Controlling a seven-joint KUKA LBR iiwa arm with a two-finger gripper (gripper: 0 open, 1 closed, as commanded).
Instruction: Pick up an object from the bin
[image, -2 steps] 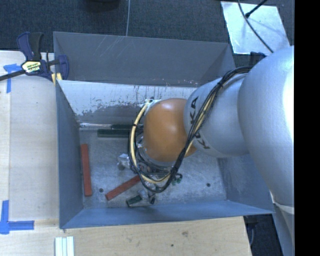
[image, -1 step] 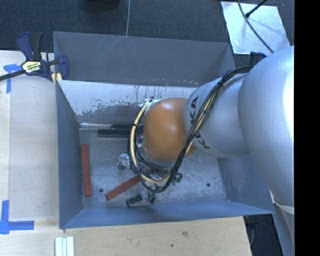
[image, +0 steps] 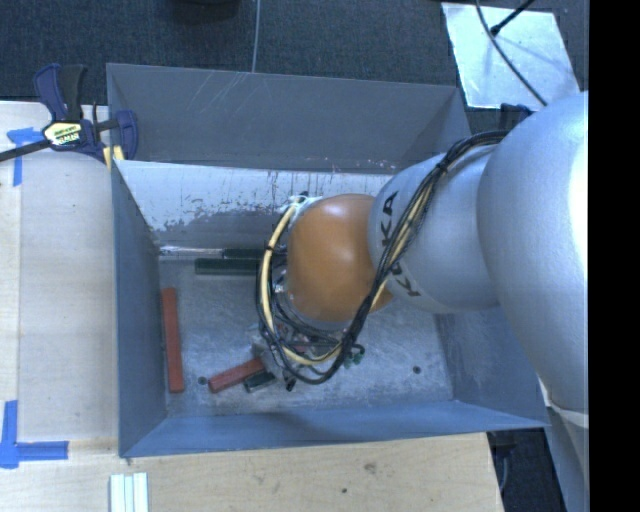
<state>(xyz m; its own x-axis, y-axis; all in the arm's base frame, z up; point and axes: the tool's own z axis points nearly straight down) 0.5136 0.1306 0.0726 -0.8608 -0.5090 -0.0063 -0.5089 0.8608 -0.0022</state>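
Item 1, my gripper (image: 274, 364): under my orange wrist cover, open or closed I cannot tell.
Item 2, short flat red bar (image: 233, 377): just beside my gripper, away from my arm.
Item 3, long red-brown stick (image: 173, 340): farther out the same way.

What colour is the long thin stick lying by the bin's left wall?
The stick is plain reddish-brown, best seen in the camera view.

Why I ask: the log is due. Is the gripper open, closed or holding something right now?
Gripper: cannot be told; it is down beneath the orange cover, beside a short red piece on the bin floor.
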